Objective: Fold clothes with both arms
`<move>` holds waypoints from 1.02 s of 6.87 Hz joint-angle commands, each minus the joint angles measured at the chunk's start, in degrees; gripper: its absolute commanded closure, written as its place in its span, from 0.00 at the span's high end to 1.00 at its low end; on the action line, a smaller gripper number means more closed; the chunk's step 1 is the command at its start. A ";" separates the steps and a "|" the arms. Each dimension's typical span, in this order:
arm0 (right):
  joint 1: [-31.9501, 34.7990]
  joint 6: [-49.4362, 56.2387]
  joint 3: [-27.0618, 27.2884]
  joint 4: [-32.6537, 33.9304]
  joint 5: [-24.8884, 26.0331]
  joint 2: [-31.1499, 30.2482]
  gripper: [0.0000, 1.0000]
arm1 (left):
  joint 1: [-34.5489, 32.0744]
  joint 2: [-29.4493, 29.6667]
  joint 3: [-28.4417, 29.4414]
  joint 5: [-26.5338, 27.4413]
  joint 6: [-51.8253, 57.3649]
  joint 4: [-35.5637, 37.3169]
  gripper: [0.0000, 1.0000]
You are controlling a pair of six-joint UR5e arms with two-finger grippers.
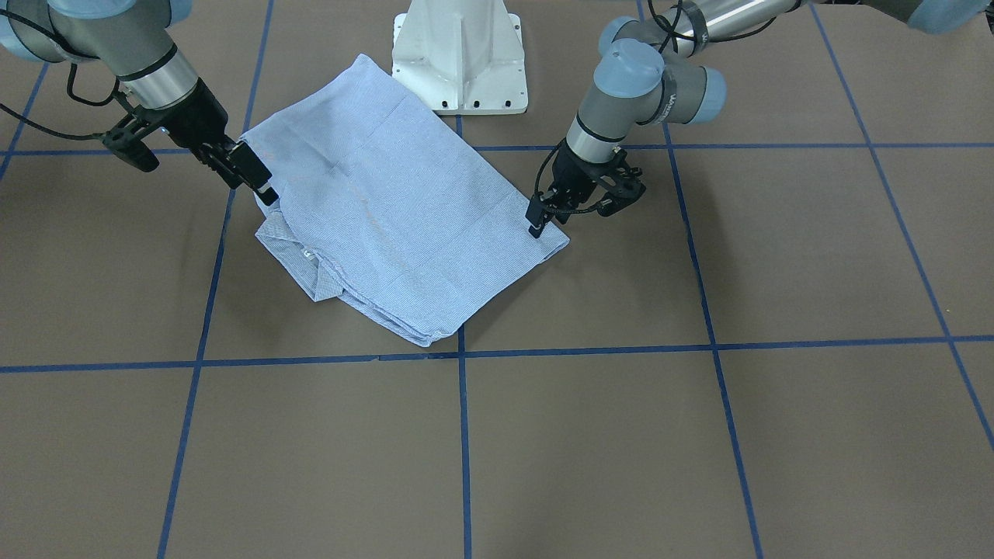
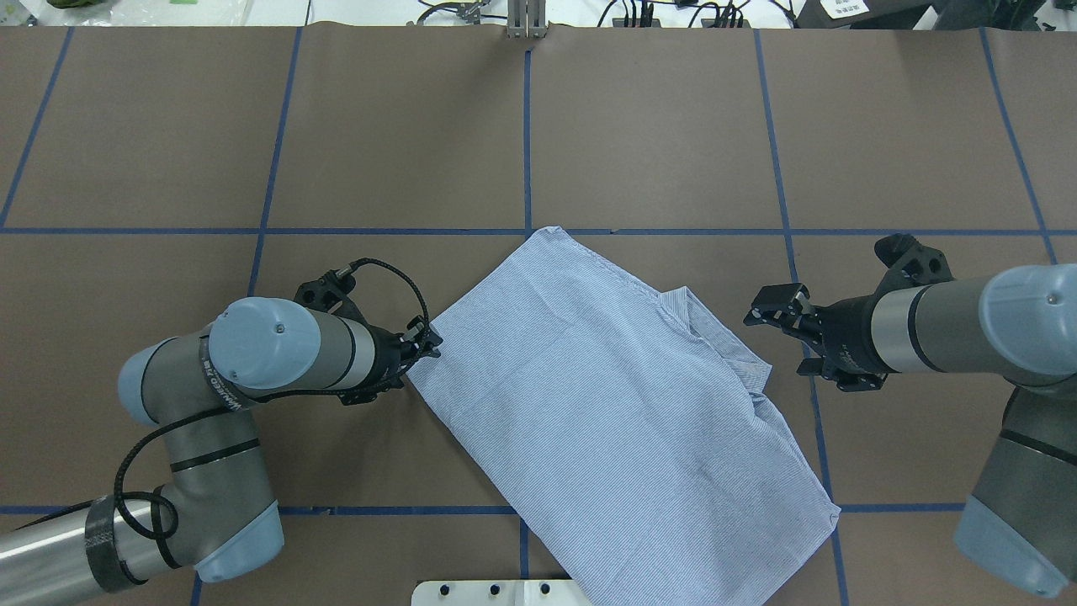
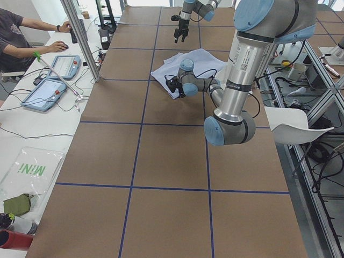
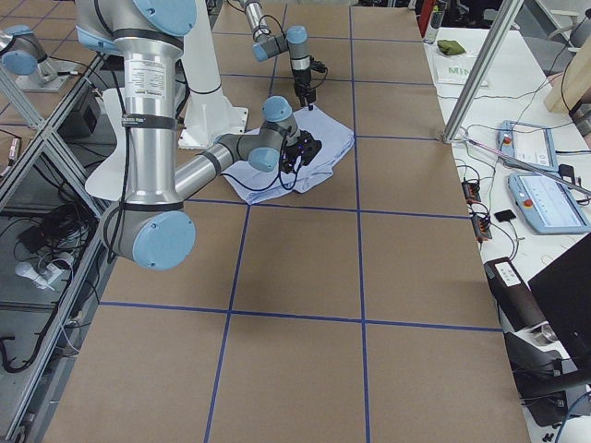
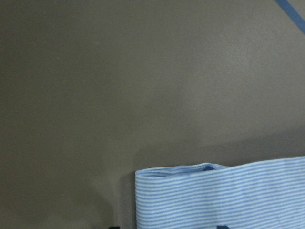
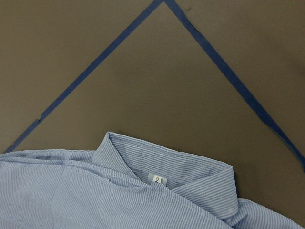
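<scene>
The light blue-and-white striped shirt [image 1: 404,225] lies folded into a slanted rectangle on the brown table, also seen in the overhead view [image 2: 606,396]. Its collar [image 6: 167,162] and small white neck label [image 6: 157,180] face my right gripper. My right gripper [image 2: 778,341] is open and empty, a short gap from the collar side; in the front-facing view [image 1: 260,182] it hangs at the shirt's edge. My left gripper [image 2: 427,343] sits low at the opposite folded corner [image 5: 143,176], also seen from the front [image 1: 536,225]. Its fingertips show apart at the wrist view's bottom edge, so it is open.
The white pedestal base [image 1: 458,62] stands just behind the shirt. Blue tape lines [image 1: 462,435] divide the table into squares. In the exterior left view an operator [image 3: 16,37] sits by tablets [image 3: 51,88] and an aluminium post [image 3: 80,37] along the far table edge.
</scene>
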State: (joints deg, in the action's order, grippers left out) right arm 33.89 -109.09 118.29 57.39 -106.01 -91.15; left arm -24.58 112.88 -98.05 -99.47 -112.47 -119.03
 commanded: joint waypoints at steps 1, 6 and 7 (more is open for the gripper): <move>0.04 0.02 -0.07 0.00 0.01 0.09 1.00 | -0.03 -0.03 0.75 1.74 -0.03 -0.06 0.25; -0.14 0.02 -0.60 0.00 0.36 0.88 1.00 | -10.01 6.94 6.86 4.81 7.95 -0.06 0.00; -0.14 0.02 -1.21 0.00 0.45 1.67 1.00 | -13.62 13.00 14.91 4.90 9.36 -0.93 0.00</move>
State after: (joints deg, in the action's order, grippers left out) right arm 33.75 -109.08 117.63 57.39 -105.71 -90.32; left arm -33.60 119.29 -91.00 -94.92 -105.39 -119.30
